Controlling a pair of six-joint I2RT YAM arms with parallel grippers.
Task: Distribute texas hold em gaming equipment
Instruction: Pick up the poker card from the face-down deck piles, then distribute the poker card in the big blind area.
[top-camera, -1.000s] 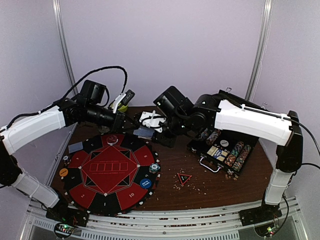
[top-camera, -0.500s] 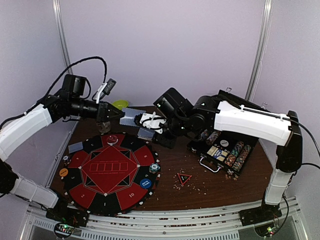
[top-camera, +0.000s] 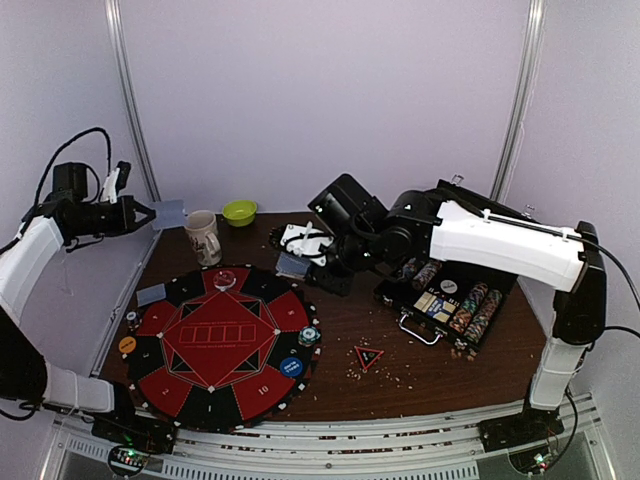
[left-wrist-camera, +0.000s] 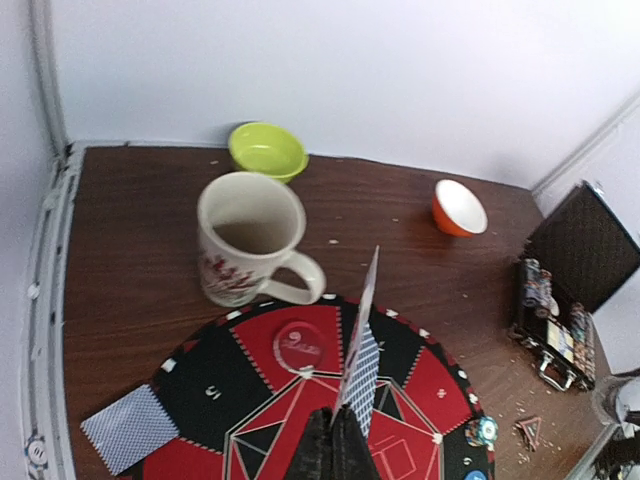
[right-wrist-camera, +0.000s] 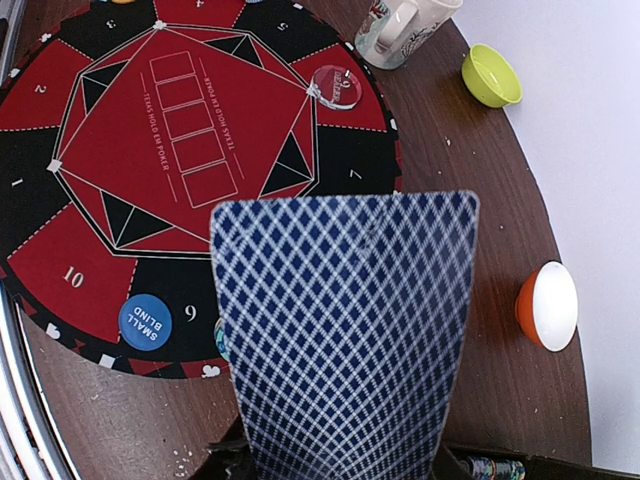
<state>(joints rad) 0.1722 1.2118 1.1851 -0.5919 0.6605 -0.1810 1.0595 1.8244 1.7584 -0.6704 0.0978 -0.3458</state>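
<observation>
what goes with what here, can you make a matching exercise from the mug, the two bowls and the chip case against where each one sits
Things
1. mug
2. green bowl
3. orange bowl
4. chip case

Places
a. on the right, lid open, chips in rows inside
b. upright at the far edge of the round mat
c. close to the mug, farther back
d. at the back, between the green bowl and the chip case

Pairs: 1-b, 2-c, 3-d, 4-a
</observation>
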